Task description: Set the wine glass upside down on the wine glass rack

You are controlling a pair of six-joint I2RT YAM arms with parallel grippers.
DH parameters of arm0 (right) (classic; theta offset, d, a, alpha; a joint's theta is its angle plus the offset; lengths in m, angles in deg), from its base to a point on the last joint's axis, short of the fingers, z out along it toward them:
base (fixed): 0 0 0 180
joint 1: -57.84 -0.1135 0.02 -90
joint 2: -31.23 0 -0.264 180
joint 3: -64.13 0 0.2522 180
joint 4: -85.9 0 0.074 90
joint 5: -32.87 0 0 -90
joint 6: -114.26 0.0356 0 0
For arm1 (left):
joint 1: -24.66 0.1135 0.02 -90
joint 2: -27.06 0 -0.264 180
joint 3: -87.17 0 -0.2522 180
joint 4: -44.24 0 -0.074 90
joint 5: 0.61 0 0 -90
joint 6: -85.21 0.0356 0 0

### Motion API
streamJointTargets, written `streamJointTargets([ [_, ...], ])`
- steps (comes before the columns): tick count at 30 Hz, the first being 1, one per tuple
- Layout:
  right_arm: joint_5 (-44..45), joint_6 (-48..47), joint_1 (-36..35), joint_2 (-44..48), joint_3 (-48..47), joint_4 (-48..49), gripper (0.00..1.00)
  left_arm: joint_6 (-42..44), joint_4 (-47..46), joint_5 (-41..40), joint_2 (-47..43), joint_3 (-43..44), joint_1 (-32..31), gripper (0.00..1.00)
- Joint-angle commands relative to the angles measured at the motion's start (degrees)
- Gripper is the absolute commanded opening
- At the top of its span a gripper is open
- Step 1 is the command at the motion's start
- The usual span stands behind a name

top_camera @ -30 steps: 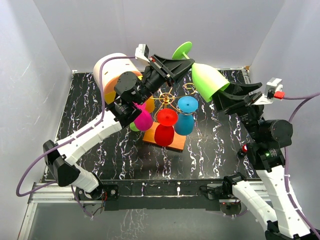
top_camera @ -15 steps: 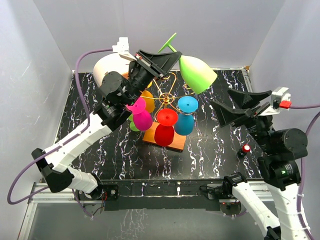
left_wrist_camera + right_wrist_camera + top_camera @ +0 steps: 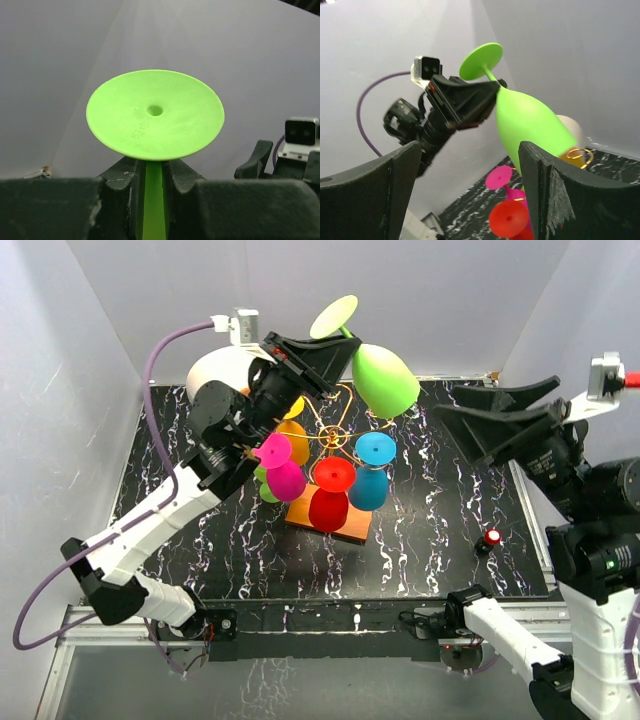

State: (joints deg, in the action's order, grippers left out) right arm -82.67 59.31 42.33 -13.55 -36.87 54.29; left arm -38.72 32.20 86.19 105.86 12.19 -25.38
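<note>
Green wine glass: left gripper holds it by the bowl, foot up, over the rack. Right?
No: the left gripper is shut on the stem of the green wine glass, just by the bowl, as the right wrist view shows. Foot up, over the wine glass rack, is correct.

At least five coloured wine glasses (image 3: 385, 380), one gold wire rack (image 3: 335, 433), one drum-shaped box (image 3: 215, 370) — two robot arms (image 3: 160, 515).

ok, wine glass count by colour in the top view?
Green glass: 1
Pink glass: 1
Red glass: 1
Blue glass: 1
Orange glass: 1, partly hidden
Total: 5 clear
A green sliver and a yellow sliver by the rack: too hidden to count.
</note>
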Motion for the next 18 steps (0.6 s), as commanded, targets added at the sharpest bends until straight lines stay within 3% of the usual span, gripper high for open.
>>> streamJointTargets([
  [1, -0.55, 14.86, -0.13, -5.87, -6.56, -0.02, 0.76, 8.78, -11.14, 12.44, 3.66, 1.92, -0.12, 0.00],
  [7, 0.93, 24.51, -0.14, -9.35, -8.18, 3.83, 0.69, 15.90, -17.98, 23.34, 6.40, 1.11, -0.22, 0.00],
  [18, 5.19, 29.19, -0.14, -10.78, -6.14, 1.98, 0.61, 23.11, -21.25, 32.78, 7.29, -0.50, -0.23, 0.00],
])
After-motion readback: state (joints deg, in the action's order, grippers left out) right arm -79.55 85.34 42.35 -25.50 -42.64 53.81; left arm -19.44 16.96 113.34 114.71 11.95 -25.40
